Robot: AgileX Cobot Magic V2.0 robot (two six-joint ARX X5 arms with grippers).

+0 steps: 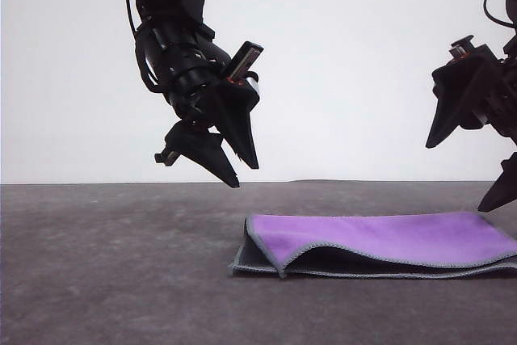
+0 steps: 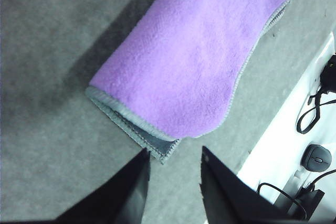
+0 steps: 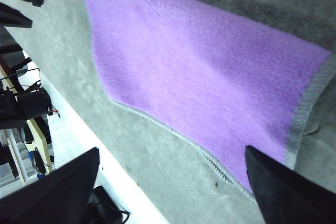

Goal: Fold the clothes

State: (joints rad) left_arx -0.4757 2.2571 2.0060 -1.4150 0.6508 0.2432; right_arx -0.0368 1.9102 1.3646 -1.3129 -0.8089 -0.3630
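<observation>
Toward the table's [image 1: 97, 280] right edge we see the cloth [image 1: 380, 241] folded purple-side up, our left gripper [image 1: 240, 171] and right gripper [image 1: 462, 175] hovering released, holding nothing.

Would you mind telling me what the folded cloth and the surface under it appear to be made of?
The cloth looks like soft fleece or microfibre: its purple face shows a fuzzy, matte nap, and a light grey stitched edging runs round it. A dark grey layer shows beneath the fold. The table surface looks like a grey, matte, felt-like mat with a faint mottled texture, though it might be another fabric covering.
</observation>
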